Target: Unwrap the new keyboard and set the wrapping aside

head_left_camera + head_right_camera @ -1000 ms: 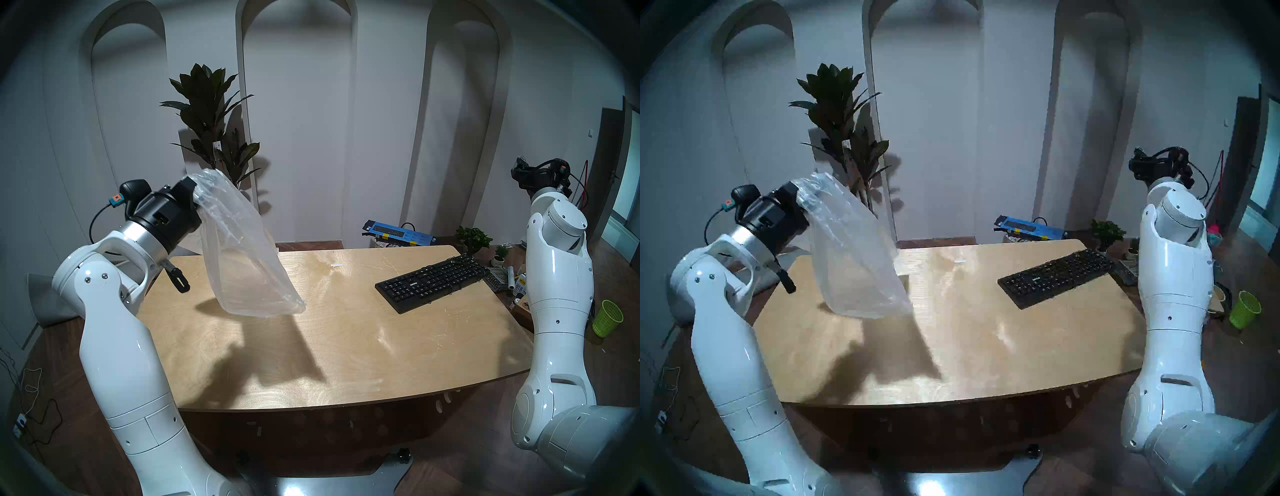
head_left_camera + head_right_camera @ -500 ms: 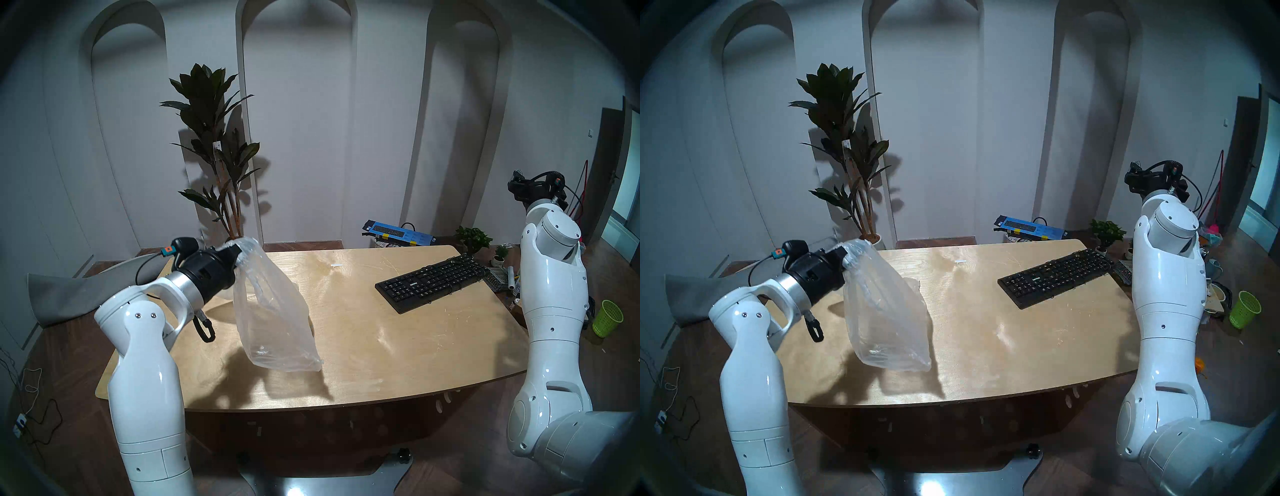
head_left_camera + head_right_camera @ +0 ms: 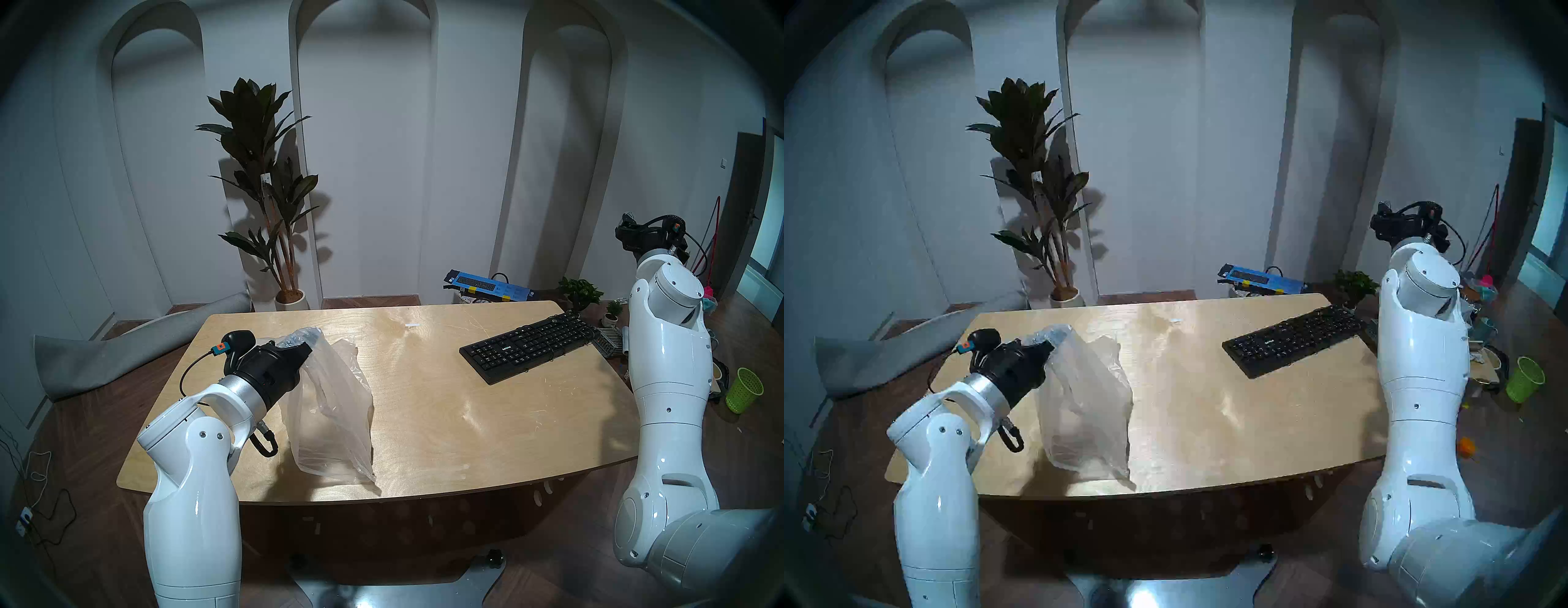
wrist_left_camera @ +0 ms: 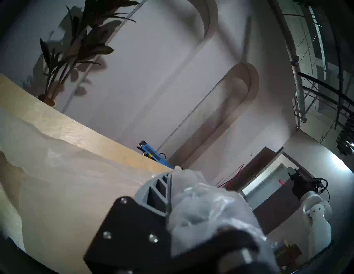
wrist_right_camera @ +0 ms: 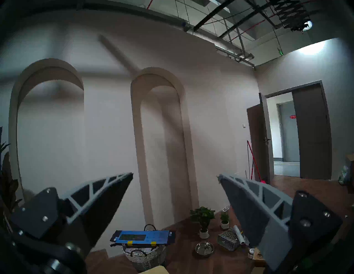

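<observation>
Now at the setting-aside step: the left gripper (image 3: 309, 347) is clamped on the bunched mouth of the wrapping (image 3: 331, 407), whose lower end rests on the bench (image 3: 424, 424) near its front left edge while the upper part leans up toward the fingers. The keyboard (image 3: 528, 344) lies bare on the far right of the bench, well apart from the bag, so the unwrapping itself looks done.

To finish well, the left gripper should come lower before it lets go, so that the film settles flat instead of ballooning or sliding off the front edge just beside it. Release should be full and the withdrawal straight back, since thin film tends to cling to the pads; in the left wrist view the plastic is gathered thickly over one finger (image 4: 159, 189), and the second finger is hidden under it, so whether a fold is wrapped around it cannot be told. The bag should stay on the left, clear of the keyboard.

The wrapping is a clear, whitish, crinkled bag, slack and empty, creased in long folds with a glossy sheen; the wood grain shows through it. It will handle as very light and shapeless, easily stirred by air.

The right gripper (image 5: 175, 178) stands wide and empty, raised off to the right and facing the wall, taking no part.
</observation>
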### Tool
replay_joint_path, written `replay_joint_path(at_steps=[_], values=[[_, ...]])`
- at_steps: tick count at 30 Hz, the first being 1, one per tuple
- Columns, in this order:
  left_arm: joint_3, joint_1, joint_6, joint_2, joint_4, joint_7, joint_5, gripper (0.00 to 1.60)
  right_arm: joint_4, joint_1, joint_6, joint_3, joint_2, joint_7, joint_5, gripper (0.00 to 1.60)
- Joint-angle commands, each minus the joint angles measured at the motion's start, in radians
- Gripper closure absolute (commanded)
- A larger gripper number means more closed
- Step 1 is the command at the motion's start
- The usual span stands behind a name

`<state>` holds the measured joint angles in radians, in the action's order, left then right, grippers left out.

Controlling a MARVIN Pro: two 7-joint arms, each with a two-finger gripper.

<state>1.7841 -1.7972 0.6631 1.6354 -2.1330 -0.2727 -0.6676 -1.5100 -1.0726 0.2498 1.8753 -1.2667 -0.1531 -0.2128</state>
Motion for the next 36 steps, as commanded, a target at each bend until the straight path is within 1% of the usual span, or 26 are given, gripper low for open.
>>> replay_joint_path(at_steps=[1, 3, 4, 5, 6, 8, 9, 10, 11, 12, 13, 14, 17, 19, 20, 22, 23, 24, 27, 28, 29, 30, 32, 34, 35, 36], values=[[-0.028, -0.001, -0.116, 0.002, -0.042, -0.071, 0.056, 1.60, -0.037, -0.001, -0.018, -0.003, -0.009, 0.003, -0.004, 0.00], [-0.034, 0.006, -0.147, 0.000, -0.039, -0.090, 0.079, 1.60, -0.038, -0.003, -0.020, -0.003, -0.010, 0.002, -0.005, 0.00], [-0.040, 0.015, -0.166, -0.002, -0.032, -0.104, 0.096, 0.95, -0.040, -0.004, -0.021, -0.003, -0.011, 0.002, -0.004, 0.00], [-0.044, 0.024, -0.181, -0.004, -0.026, -0.114, 0.108, 0.03, -0.041, -0.004, -0.021, -0.003, -0.011, 0.001, -0.004, 0.00], [-0.052, 0.036, -0.199, -0.009, -0.017, -0.132, 0.124, 0.00, -0.042, -0.004, -0.022, -0.004, -0.011, 0.001, -0.003, 0.00], [-0.065, 0.055, -0.231, -0.032, 0.001, -0.165, 0.143, 0.00, -0.042, -0.004, -0.023, -0.005, -0.010, 0.003, -0.002, 0.00], [-0.081, 0.065, -0.246, -0.075, 0.010, -0.190, 0.158, 0.00, -0.042, -0.004, -0.023, -0.006, -0.008, 0.006, -0.001, 0.00], [-0.091, 0.072, -0.263, -0.098, 0.021, -0.204, 0.167, 0.00, -0.041, -0.004, -0.023, -0.009, -0.001, 0.013, 0.001, 0.00], [-0.096, 0.080, -0.279, -0.113, 0.035, -0.223, 0.192, 0.00, -0.040, -0.004, -0.023, -0.010, 0.002, 0.016, 0.002, 0.00], [-0.096, 0.089, -0.280, -0.117, 0.042, -0.235, 0.213, 0.00, -0.040, -0.004, -0.022, -0.012, 0.006, 0.019, 0.003, 0.00], [-0.093, 0.097, -0.271, -0.135, 0.050, -0.262, 0.235, 0.00, -0.039, -0.005, -0.021, -0.013, 0.012, 0.025, 0.006, 0.00], [-0.085, 0.105, -0.256, -0.130, 0.057, -0.265, 0.254, 0.00, -0.040, -0.009, -0.019, -0.013, 0.020, 0.031, 0.010, 0.00], [-0.068, 0.120, -0.261, -0.175, 0.096, -0.330, 0.316, 0.00, -0.033, -0.017, -0.016, -0.007, 0.035, 0.041, 0.015, 0.00], [-0.056, 0.132, -0.286, -0.189, 0.126, -0.354, 0.365, 0.00, -0.027, -0.019, -0.015, -0.004, 0.040, 0.042, 0.019, 0.00], [-0.050, 0.150, -0.297, -0.209, 0.150, -0.356, 0.387, 0.00, -0.024, -0.018, -0.014, -0.002, 0.041, 0.043, 0.020, 0.00], [-0.038, 0.178, -0.309, -0.228, 0.175, -0.361, 0.415, 0.00, -0.022, -0.015, -0.014, 0.000, 0.040, 0.044, 0.021, 0.00], [-0.035, 0.192, -0.318, -0.251, 0.188, -0.374, 0.433, 0.00, -0.021, -0.014, -0.014, 0.000, 0.040, 0.046, 0.023, 0.00], [-0.024, 0.191, -0.323, -0.242, 0.183, -0.380, 0.445, 0.00, -0.019, -0.013, -0.014, 0.001, 0.039, 0.046, 0.023, 0.00], [-0.012, 0.238, -0.323, -0.301, 0.192, -0.413, 0.473, 0.00, -0.014, -0.013, -0.014, 0.001, 0.038, 0.051, 0.026, 0.00], [-0.003, 0.219, -0.314, -0.282, 0.172, -0.424, 0.477, 0.00, -0.011, -0.014, -0.013, 0.001, 0.037, 0.052, 0.027, 0.00], [-0.004, 0.255, -0.307, -0.321, 0.182, -0.433, 0.482, 0.00, -0.009, -0.014, -0.013, 0.001, 0.036, 0.053, 0.028, 0.00], [-0.004, 0.255, -0.307, -0.321, 0.182, -0.433, 0.482, 0.00, -0.009, -0.014, -0.013, 0.001, 0.036, 0.053, 0.028, 0.00], [0.010, 0.268, -0.296, -0.340, 0.156, -0.462, 0.503, 0.00, -0.004, -0.014, -0.013, 0.000, 0.035, 0.057, 0.031, 0.00], [0.011, 0.300, -0.290, -0.376, 0.154, -0.485, 0.515, 0.00, -0.001, -0.014, -0.013, -0.001, 0.034, 0.060, 0.032, 0.00], [0.017, 0.284, -0.293, -0.363, 0.141, -0.495, 0.522, 0.00, 0.001, -0.014, -0.013, -0.002, 0.034, 0.061, 0.033, 0.00], [0.017, 0.284, -0.293, -0.363, 0.141, -0.495, 0.522, 0.00, 0.001, -0.014, -0.013, -0.002, 0.034, 0.061, 0.033, 0.00]])
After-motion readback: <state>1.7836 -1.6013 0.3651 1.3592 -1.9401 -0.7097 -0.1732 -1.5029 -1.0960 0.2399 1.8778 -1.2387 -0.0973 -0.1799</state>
